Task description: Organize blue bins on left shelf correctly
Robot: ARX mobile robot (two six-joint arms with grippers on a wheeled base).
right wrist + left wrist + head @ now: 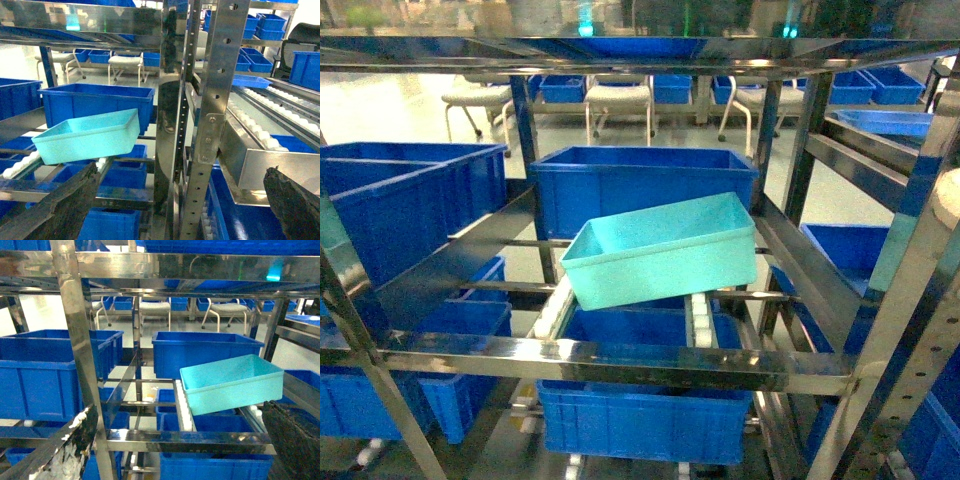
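Observation:
The light turquoise blue bin (665,250) lies skewed and tilted on the white roller tracks (700,322) of the left shelf (610,362), its near left corner lowest. It also shows in the left wrist view as the turquoise bin (232,385) and in the right wrist view as the turquoise bin (87,135). My left gripper (180,445) stands open in front of the shelf's front rail (190,441), short of the bin and holding nothing. My right gripper (175,205) is open too, off to the bin's right, facing a perforated upright (215,115). Neither gripper appears in the head view.
A dark blue ribbed bin (640,185) stands just behind the turquoise one; others sit at left (400,200) and on the level below (645,415). Steel side rails (810,270) flank the bay. The right bay has sloping roller tracks (260,125). Chairs (618,100) stand beyond.

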